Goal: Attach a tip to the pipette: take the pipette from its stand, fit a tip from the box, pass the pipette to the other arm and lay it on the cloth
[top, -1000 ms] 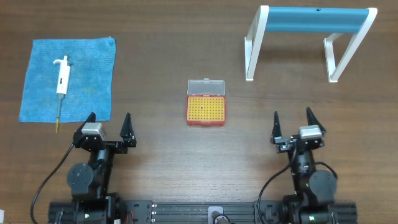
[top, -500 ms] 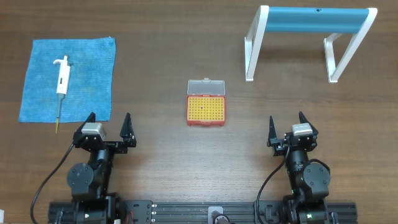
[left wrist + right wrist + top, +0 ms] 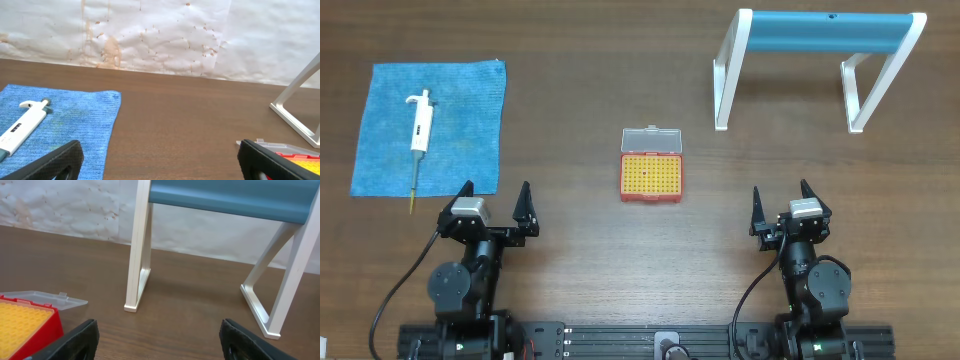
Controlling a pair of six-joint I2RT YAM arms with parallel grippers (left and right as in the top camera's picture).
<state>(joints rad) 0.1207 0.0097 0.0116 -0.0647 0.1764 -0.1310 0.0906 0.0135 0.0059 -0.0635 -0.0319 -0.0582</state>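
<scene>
The white pipette lies on the blue cloth at the far left, its yellow tip pointing past the cloth's near edge; it also lies in the left wrist view on the cloth. The red tip box with yellow tips sits mid-table, lid open, and its corner appears as a tip box. The blue and white stand is at the back right. My left gripper is open near the cloth's front corner. My right gripper is open, near the front right.
A pale stained wall backs the wooden table. The stand's white legs rise ahead of the right gripper. Bare wood lies between the cloth, the box and the stand.
The right arm lowered its gripper slightly a second ago, then stayed still. The left arm, the pipette and the box have not moved.
</scene>
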